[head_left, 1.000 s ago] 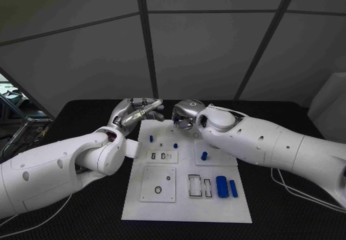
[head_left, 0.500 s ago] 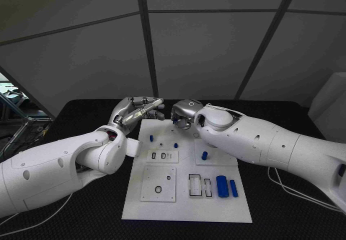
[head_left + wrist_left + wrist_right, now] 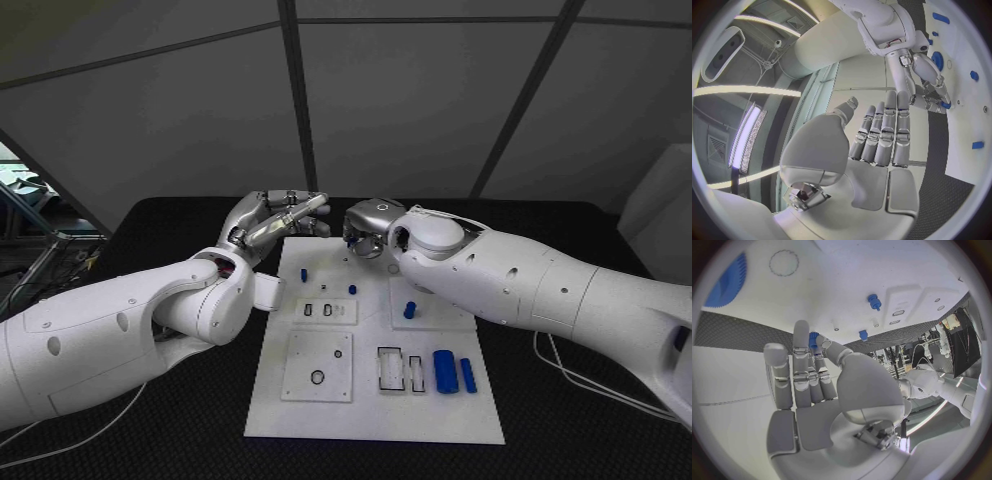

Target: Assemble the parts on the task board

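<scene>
- The right arm [image 3: 505,275] has barely moved since a second ago. Both hands have stayed up at the far end of the task board [image 3: 375,420].
- The task board is a white plate. It lies in the middle of the black table [image 3: 577,425].
- The right hand [image 3: 368,232] hangs over the far end of the board. In the right wrist view, a small blue part [image 3: 812,340] sits between its thumb and one fingertip. It looks pinched there. The other fingers are straight and side by side.
- The left wrist view shows the same right hand from across the board, with a bit of blue at its fingertips.
- The left hand [image 3: 274,222] is just beside the board's far left corner, near the right hand. The two hands do not touch.
- The left hand holds nothing. Its fingers [image 3: 887,125] are straight and close together, and its thumb sticks out to the side.
- A small blue peg [image 3: 303,275] stands near the board's far left part. Another small blue peg [image 3: 351,291] stands close by it.
- A blue piece [image 3: 408,311] stands on the right side of the board, just below the right arm.
- A fat blue roll [image 3: 444,372] lies near the board's right edge. A thin blue stick [image 3: 467,375] lies just beside it.
- A black ring [image 3: 316,379] lies on the square plate at the near left.
- In the right wrist view, a big blue toothed wheel [image 3: 731,276] lies on the board, well apart from the hand.
</scene>
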